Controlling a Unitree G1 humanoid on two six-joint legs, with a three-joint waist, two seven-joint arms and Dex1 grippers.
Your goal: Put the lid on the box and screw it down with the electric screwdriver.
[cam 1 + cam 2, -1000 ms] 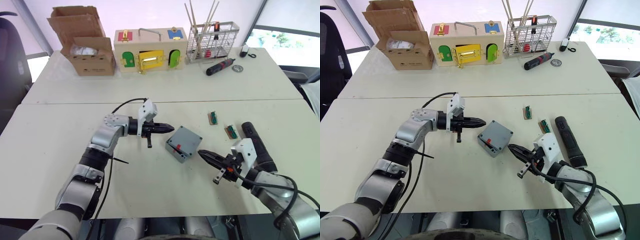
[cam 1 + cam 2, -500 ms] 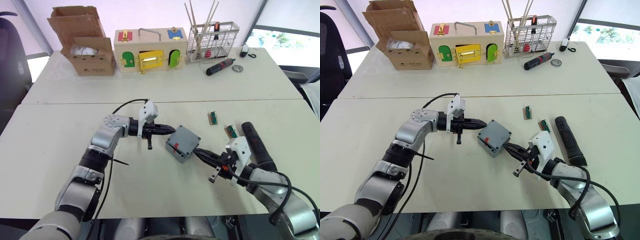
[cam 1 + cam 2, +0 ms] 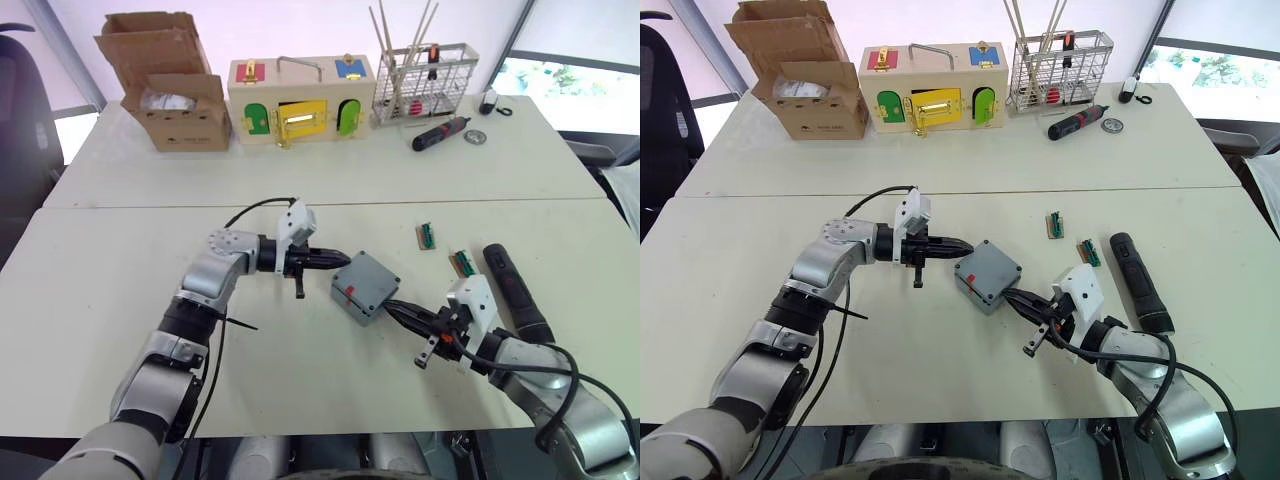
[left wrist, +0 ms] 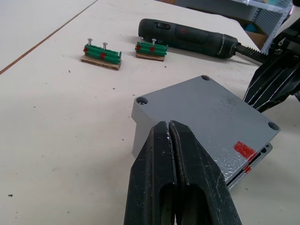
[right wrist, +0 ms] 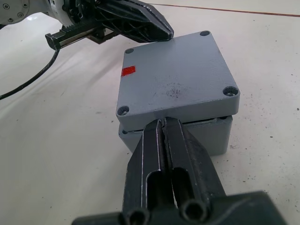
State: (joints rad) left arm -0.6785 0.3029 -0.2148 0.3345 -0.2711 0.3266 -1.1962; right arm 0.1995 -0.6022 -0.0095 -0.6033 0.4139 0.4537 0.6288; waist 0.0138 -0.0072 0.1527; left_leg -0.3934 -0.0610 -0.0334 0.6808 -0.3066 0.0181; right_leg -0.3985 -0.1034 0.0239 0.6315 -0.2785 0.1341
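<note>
The lid (image 5: 176,77) sits slightly askew on the box (image 5: 206,136), between my two closed pincers: left pincer (image 3: 340,259) and right pincer (image 3: 392,306) press opposite sides.

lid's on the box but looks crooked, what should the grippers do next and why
Probably nudge the lid square with both shut grippers, left and right, pressing from opposite sides. It sits skewed, overhanging the box, so screw holes likely don't line up yet for the electric screwdriver.
</note>
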